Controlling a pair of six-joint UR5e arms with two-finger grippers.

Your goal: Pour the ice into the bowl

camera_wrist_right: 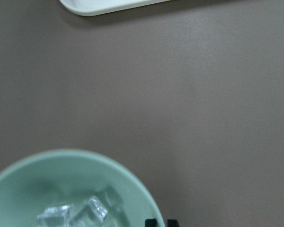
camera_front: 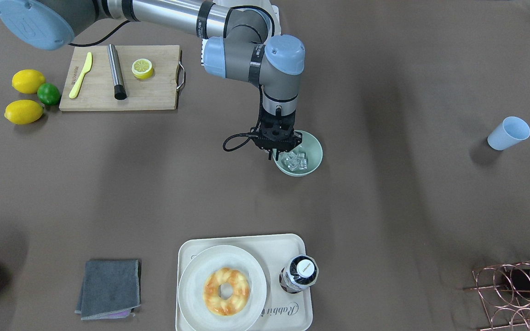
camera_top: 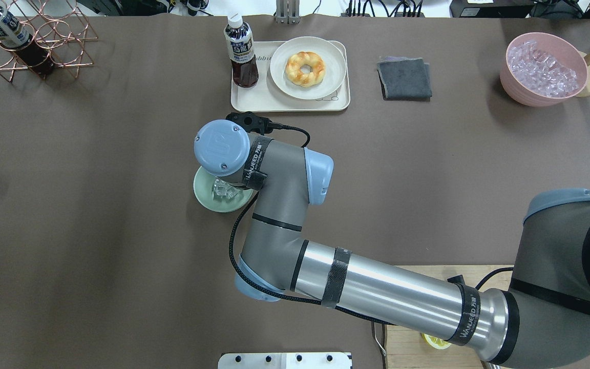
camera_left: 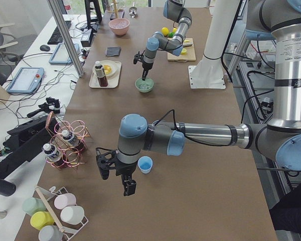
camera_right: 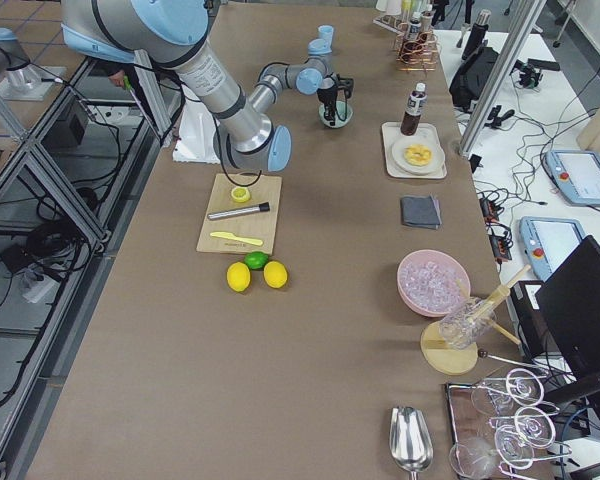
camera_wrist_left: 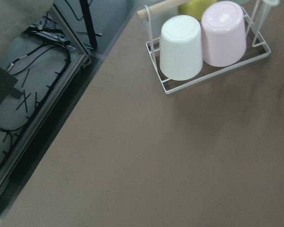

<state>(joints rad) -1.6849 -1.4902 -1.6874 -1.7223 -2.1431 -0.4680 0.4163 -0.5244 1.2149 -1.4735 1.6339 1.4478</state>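
Note:
The pale mint-green bowl [camera_front: 314, 151] stands at mid table and holds a few clear ice cubes [camera_front: 296, 161]. It also shows in the overhead view [camera_top: 204, 196] and in the right wrist view [camera_wrist_right: 19, 184], with the ice [camera_wrist_right: 75, 215] inside. My right gripper [camera_front: 278, 151] hangs over the bowl's rim. Its fingertips [camera_wrist_right: 151, 222] sit close together at the rim, still closing on it. My left gripper [camera_left: 115, 175] shows only in the exterior left view, beside the light blue cup [camera_left: 145, 164]. It is wide open.
The blue cup [camera_front: 509, 133] stands upright. A pink tub of ice [camera_top: 546, 69], a grey cloth [camera_top: 404, 78], a tray [camera_top: 295, 104] with donut plate and bottle, a cutting board [camera_front: 154, 92], lemons [camera_front: 25, 111] and a wire rack [camera_top: 44, 36] stand around.

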